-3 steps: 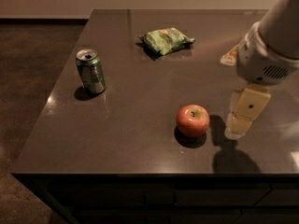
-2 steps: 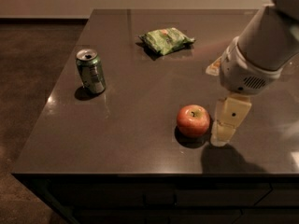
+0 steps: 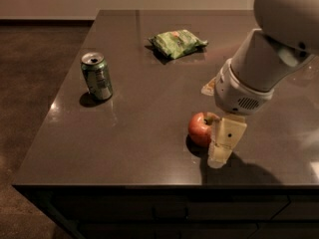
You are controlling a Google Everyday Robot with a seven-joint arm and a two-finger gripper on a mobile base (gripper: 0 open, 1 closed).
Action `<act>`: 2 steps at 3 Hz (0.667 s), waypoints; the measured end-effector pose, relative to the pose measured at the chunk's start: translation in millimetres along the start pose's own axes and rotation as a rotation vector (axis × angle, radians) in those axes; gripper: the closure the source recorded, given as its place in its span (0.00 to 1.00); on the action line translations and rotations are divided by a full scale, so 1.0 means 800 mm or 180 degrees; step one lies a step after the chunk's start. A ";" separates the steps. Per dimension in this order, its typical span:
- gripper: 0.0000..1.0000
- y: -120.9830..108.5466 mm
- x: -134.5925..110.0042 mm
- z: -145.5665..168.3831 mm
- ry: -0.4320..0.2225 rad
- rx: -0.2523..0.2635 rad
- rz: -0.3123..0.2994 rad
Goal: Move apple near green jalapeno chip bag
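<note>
Standing upright toward the left side of the dark bench (image 3: 139, 133) is a green metal can (image 3: 97, 76), its pull-tab top facing up and a small shadow at its base. Farther right and toward the back lies the green jalapeno chip bag (image 3: 177, 43), flat and crinkled, with a red-orange mark on top. The apple (image 3: 200, 128) sits well apart from that bag, nearer the front edge, red with a yellowish patch by its stem. Just right of the apple hangs the hand (image 3: 225, 142), pointing down at the bench, its cream-coloured lower part overlapping the fruit's right edge. It is open and does not yet have hold of the apple. Above it the thick white arm (image 3: 264, 68) rises toward the upper right corner.
</note>
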State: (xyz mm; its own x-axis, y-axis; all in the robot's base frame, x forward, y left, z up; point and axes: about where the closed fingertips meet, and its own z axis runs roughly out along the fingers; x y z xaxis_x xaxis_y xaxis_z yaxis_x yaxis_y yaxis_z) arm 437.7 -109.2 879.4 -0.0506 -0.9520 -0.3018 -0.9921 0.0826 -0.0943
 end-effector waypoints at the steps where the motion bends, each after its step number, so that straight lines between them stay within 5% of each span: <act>1: 0.13 0.005 -0.003 0.019 -0.0026 -0.0105 -0.0021; 2: 0.38 0.005 -0.002 0.031 0.0005 -0.0194 0.0004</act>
State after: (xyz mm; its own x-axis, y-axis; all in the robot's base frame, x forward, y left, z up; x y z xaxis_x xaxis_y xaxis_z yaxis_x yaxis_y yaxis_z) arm 436.8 -99.9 855.7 -0.0519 -0.9524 -0.3003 -0.9972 0.0657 -0.0360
